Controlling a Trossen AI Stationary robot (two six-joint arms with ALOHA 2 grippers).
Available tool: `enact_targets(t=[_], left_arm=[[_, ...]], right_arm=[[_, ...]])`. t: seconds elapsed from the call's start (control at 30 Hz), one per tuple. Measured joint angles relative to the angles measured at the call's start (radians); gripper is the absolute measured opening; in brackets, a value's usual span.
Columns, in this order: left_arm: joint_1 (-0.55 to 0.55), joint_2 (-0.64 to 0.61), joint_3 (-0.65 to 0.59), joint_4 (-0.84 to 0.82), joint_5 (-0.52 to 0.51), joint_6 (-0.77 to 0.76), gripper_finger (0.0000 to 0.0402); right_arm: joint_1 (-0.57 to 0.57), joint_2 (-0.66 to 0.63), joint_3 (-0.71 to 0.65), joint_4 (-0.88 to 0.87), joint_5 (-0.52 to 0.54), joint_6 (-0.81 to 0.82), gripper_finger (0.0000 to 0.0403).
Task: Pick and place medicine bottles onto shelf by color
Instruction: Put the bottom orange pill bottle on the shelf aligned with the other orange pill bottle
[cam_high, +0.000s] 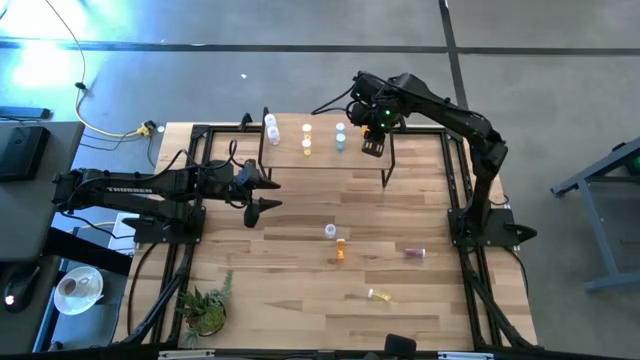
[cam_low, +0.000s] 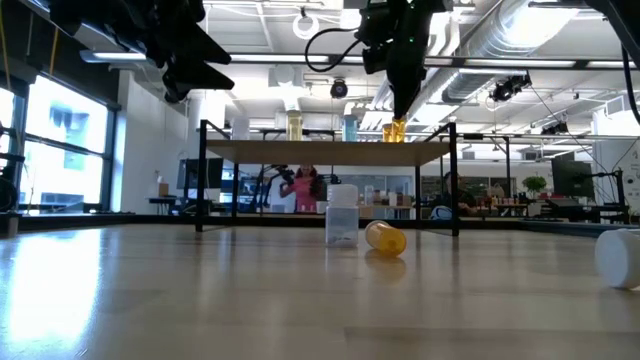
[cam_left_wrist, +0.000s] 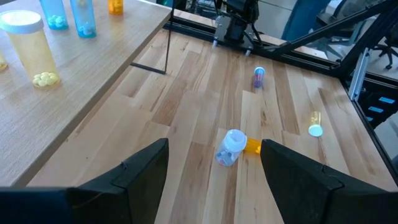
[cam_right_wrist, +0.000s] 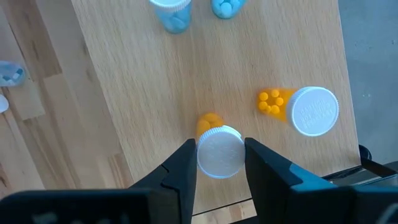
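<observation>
Amber-orange bottle (cam_right_wrist: 219, 147) clamped by the cap in the right gripper (cam_right_wrist: 219, 163), standing on the shelf (cam_high: 325, 157) near its right end.

Two amber-orange bottles at that end in the right wrist view: the gripped one and a second (cam_right_wrist: 306, 109) just beside it, apart. On the shelf from above: white caps (cam_high: 271, 127) at the left end, pale yellow ones (cam_high: 306, 139) next, bluish ones (cam_high: 341, 135) after them; exact count per group too small to tell. Four bottles loose on the tabletop (cam_high: 300, 270): one clear (cam_high: 330, 231) upright, one orange (cam_high: 340, 250) lying just beside it, one purplish (cam_high: 414, 252) lying to the right, one pale yellow (cam_high: 379, 295) lying nearer the front. Left gripper (cam_high: 262, 193) spread wide, empty, above the table left of the shelf.
</observation>
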Motion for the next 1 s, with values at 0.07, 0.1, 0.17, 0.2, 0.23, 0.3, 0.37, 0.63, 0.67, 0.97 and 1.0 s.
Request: enact_targets(t=[0.07,0.1,0.17,0.2,0.23,0.3,0.37,0.63,0.67,0.97,1.0], left_arm=[[0.000,0.000,0.000,0.000,0.000,0.000,0.0243],[0.000,0.000,0.000,0.000,0.000,0.000,0.0243],[0.000,0.000,0.000,0.000,0.000,0.000,0.0243],[0.000,0.000,0.000,0.000,0.000,0.000,0.0243],[0.000,0.000,0.000,0.000,0.000,0.000,0.0243],[0.000,0.000,0.000,0.000,0.000,0.000,0.0243],[0.000,0.000,0.000,0.000,0.000,0.000,0.0243],[0.000,0.000,0.000,0.000,0.000,0.000,0.0243],[0.000,0.000,0.000,0.000,0.000,0.000,0.0243],[0.000,0.000,0.000,0.000,0.000,0.000,0.0243],[0.000,0.000,0.000,0.000,0.000,0.000,0.0243]], right_arm=[[0.000,0.000,0.000,0.000,0.000,0.000,0.0108],[0.000,0.000,0.000,0.000,0.000,0.000,0.0108],[0.000,0.000,0.000,0.000,0.000,0.000,0.0108],[0.000,0.000,0.000,0.001,0.000,0.000,0.0108],[0.000,0.000,0.000,0.000,0.000,0.000,0.0108],[0.000,0.000,0.000,0.001,0.000,0.004,0.0108],[0.000,0.000,0.000,0.000,0.000,0.005,0.0108],[0.000,0.000,0.000,0.002,0.001,0.007,0.0108],[0.002,0.000,0.000,0.003,0.005,0.007,0.0108],[0.003,0.000,0.000,0.001,0.005,0.029,0.0108],[0.003,0.000,0.000,0.002,0.005,0.030,0.0108]])
